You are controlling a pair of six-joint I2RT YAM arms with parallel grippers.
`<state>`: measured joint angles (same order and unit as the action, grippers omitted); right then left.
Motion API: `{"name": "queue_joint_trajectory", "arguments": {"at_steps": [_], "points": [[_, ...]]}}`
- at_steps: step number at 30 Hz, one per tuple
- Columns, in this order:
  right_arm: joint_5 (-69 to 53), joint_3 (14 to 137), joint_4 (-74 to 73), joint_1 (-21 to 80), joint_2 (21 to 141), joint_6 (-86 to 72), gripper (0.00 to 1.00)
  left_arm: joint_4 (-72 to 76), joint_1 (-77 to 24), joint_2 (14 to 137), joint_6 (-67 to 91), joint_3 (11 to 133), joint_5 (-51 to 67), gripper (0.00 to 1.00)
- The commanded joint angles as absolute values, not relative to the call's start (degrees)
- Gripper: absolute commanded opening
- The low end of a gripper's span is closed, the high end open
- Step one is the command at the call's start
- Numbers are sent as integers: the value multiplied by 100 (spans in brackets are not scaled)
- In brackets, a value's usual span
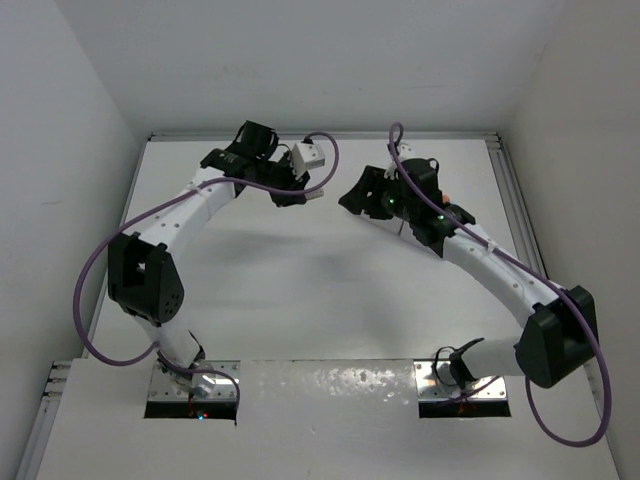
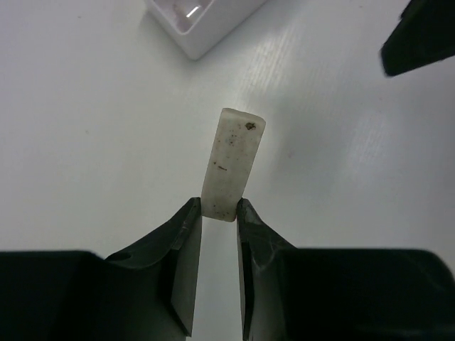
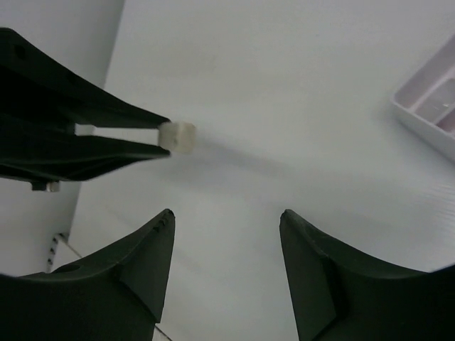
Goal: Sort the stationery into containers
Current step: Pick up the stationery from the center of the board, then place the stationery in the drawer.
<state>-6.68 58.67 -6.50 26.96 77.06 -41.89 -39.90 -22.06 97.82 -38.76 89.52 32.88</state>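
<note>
Sticking out past the tips, the white eraser [image 2: 233, 162] is pinched by its near end between the nearly closed left jaws, held over the desk [image 2: 85, 142] with the organizer [image 2: 213, 32] corner beyond, while the right jaws stand wide open, empty, nearby.

Left hand [image 2: 219, 207] pinched, right hand [image 3: 227, 215] wide
</note>
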Motion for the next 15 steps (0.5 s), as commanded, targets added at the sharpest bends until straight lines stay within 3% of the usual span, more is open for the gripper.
{"name": "queue_joint_trajectory", "arguments": {"at_steps": [1,15], "points": [[-993,6021,360,2795,7725,-4684,59,-4324,-2390,9738,-3894,9307,3612,0],[-695,5863,765,3041,8183,-4896,54,-4351,-2979,9756,-3779,9369,3392,0]]}}
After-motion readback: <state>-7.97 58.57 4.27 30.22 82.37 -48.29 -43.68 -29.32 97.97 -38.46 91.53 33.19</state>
